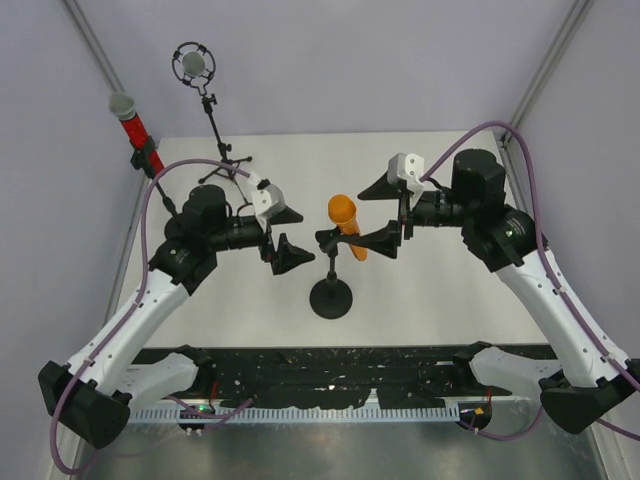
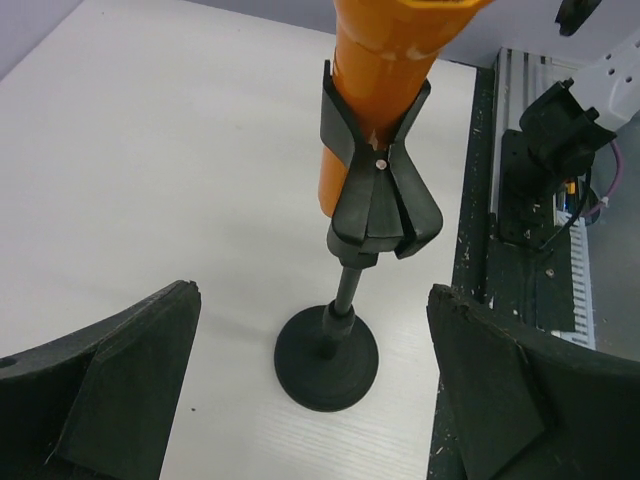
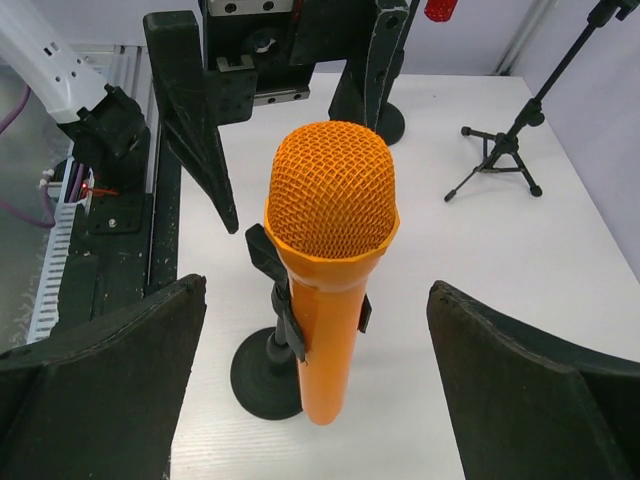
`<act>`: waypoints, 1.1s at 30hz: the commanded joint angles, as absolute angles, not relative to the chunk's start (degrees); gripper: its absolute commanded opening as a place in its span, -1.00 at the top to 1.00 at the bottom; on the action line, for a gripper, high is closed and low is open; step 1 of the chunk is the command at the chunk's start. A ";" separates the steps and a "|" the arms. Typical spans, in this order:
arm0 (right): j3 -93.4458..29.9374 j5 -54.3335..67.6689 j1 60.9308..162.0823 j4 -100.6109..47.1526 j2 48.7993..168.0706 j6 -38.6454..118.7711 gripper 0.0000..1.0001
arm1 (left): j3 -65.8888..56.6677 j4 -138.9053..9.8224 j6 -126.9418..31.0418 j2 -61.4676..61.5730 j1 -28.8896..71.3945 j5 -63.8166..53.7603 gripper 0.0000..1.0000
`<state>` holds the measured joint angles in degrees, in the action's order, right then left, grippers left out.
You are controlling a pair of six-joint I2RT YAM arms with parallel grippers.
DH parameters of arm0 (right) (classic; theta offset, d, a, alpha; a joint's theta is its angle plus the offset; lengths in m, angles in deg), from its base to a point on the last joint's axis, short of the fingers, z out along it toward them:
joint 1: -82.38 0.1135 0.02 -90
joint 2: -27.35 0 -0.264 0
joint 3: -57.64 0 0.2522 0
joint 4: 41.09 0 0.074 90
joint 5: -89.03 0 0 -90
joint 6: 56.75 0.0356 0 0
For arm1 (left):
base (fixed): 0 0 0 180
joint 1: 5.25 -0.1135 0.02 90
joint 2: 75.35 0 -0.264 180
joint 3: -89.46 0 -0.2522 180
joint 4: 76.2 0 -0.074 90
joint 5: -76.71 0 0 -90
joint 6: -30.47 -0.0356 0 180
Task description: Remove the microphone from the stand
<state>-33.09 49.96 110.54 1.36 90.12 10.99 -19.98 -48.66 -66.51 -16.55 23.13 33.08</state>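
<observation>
An orange microphone (image 1: 345,226) with a mesh head sits tilted in the black clip of a short stand (image 1: 331,297) with a round base, mid-table. My left gripper (image 1: 288,236) is open just left of the stand, and its view looks at the clip (image 2: 376,190) and base (image 2: 326,357) from behind, with the microphone (image 2: 385,60) above. My right gripper (image 1: 381,216) is open to the right of the microphone. In the right wrist view the microphone (image 3: 331,210) stands between the wide-apart fingers of that gripper (image 3: 317,290), touching neither. Neither gripper holds anything.
A red microphone (image 1: 127,120) on a tall stand rises at the back left. Beside it a grey microphone in a round shock mount (image 1: 194,66) stands on a tripod (image 3: 505,150). A black rail (image 1: 330,365) runs along the near edge. Pale walls enclose the table.
</observation>
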 commanded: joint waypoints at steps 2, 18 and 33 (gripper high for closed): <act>-32.85 50.09 110.86 -5.61 91.69 15.49 -0.93 | -19.74 -58.30 -58.40 -16.12 23.49 32.49 -0.99; -31.44 50.44 111.21 -10.36 94.15 20.76 -0.87 | -15.17 -52.32 -65.16 -11.99 28.68 38.57 -0.86; -28.37 50.97 111.30 -17.83 94.33 26.65 -0.62 | -14.11 -54.79 -61.64 -10.67 29.03 33.38 -0.46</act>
